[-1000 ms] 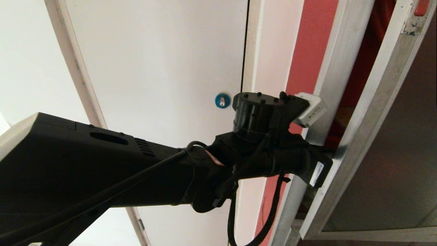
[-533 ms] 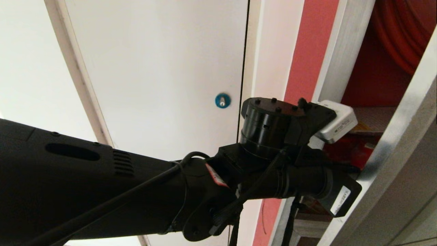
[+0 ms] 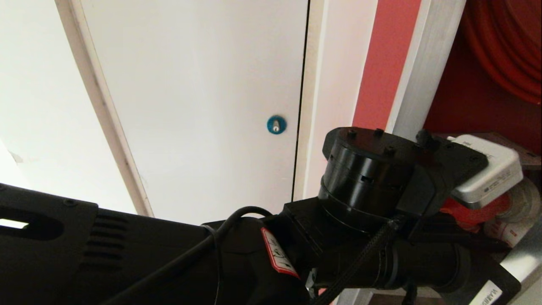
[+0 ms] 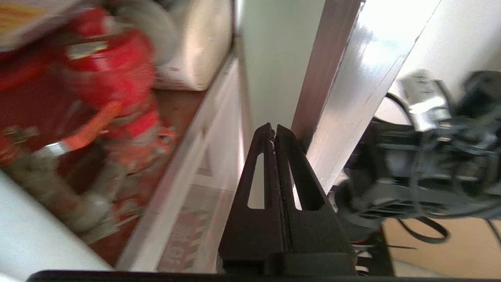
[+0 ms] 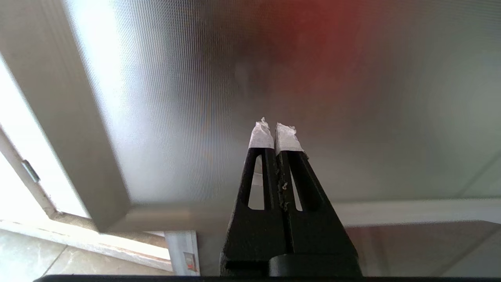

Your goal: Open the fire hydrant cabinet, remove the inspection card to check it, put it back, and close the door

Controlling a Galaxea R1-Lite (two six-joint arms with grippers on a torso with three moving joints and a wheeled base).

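Three views, taken in turn. Head view: left arm's black wrist housing fills the lower part of the picture, reaching toward the right, its silver wrist camera point(image 3: 487, 180) at the mouth of the fire hydrant cabinet point(image 3: 427, 67); the fingers themselves show dark below the camera here. Cabinet's brushed-silver upright frame stands beside a red wall strip point(image 3: 385, 63), with the red interior and coils of the red hose reel point(image 3: 504, 46) to the right of it. Plain white door point(image 3: 194, 93) with its small blue round lock point(image 3: 276, 125) sits to the left. Left wrist view: left gripper point(image 4: 274, 129) has its two black fingers pressed together, nothing between them, tips just beside the silver edge of the door point(image 4: 352, 102), which stands swung out from the cabinet. Red valve point(image 4: 113, 86), blurred, lies inside the cabinet, a pale rolled hose point(image 4: 195, 43) past it. Inspection card: possibly the pale yellowish sheet at the picture's corner above the valve, cannot say for sure. Right wrist view: right gripper point(image 5: 276, 129) closed, white-taped tips touching each other, empty, pointing at a dark glass panel point(image 5: 352, 98) in a silver frame.
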